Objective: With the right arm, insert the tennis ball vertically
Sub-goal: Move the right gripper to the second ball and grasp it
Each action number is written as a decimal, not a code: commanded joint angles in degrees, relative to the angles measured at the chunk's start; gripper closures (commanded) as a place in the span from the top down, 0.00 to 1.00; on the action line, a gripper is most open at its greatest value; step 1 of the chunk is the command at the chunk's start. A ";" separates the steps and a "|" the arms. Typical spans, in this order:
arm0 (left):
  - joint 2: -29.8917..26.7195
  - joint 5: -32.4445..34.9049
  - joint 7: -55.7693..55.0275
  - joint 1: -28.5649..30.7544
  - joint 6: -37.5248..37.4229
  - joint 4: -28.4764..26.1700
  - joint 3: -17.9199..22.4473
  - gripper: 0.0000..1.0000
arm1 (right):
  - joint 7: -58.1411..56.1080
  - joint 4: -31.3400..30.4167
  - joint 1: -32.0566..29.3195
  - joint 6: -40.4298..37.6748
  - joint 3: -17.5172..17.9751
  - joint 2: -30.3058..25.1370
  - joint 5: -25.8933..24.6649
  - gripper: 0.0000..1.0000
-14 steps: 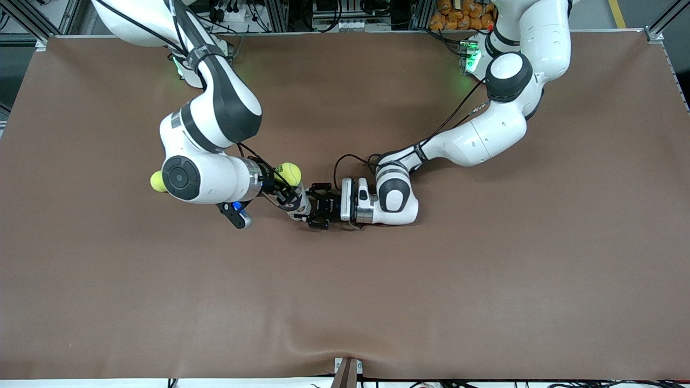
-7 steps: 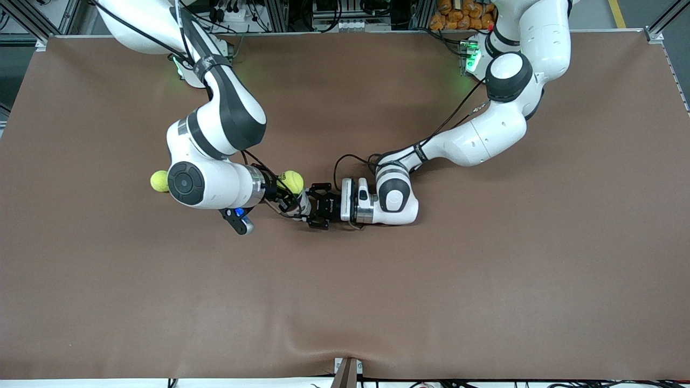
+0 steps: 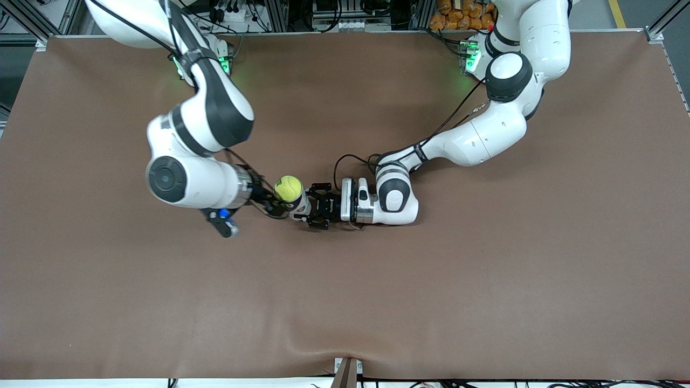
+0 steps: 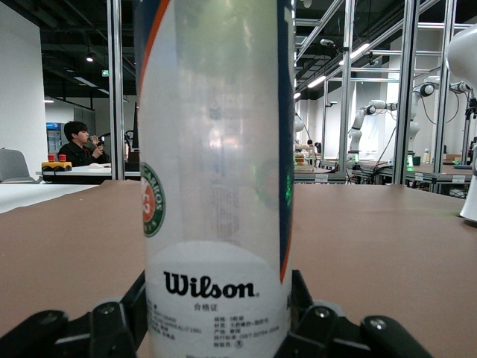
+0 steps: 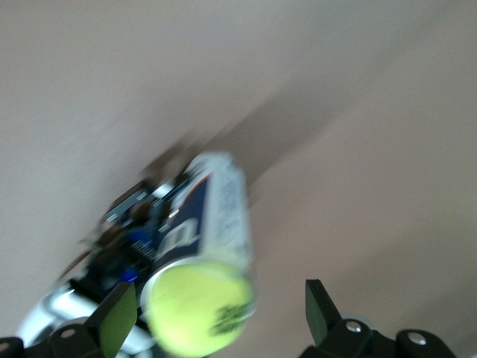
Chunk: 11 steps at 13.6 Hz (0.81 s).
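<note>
A yellow tennis ball sits in the open mouth of a clear Wilson ball tube. The tube stands upright on the brown table. My left gripper is shut on the tube low down, and its fingers press both sides of the tube. My right gripper is open and empty, just beside the ball toward the right arm's end. In the right wrist view the ball fills the top of the tube, with the right gripper spread wide around it and not touching.
The brown mat covers the whole table. The right arm's elbow is raised over the mat away from the tube. The left arm's wrist lies low beside the tube on the left arm's side.
The ball moved over the tube and now rests in its mouth. My right gripper let go and drew back toward its own end. The elbow now hides a second ball.
</note>
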 commanded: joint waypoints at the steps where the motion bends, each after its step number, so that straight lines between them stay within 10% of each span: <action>1: 1.87 -1.42 2.02 -0.90 -0.54 2.16 0.51 0.73 | -12.38 -5.03 -7.92 -3.50 0.42 -5.22 -4.41 1.00; 11: 1.87 -1.42 1.93 -0.81 -0.54 2.16 0.51 0.73 | -49.51 -35.00 -30.11 8.87 0.42 -10.68 -10.92 1.00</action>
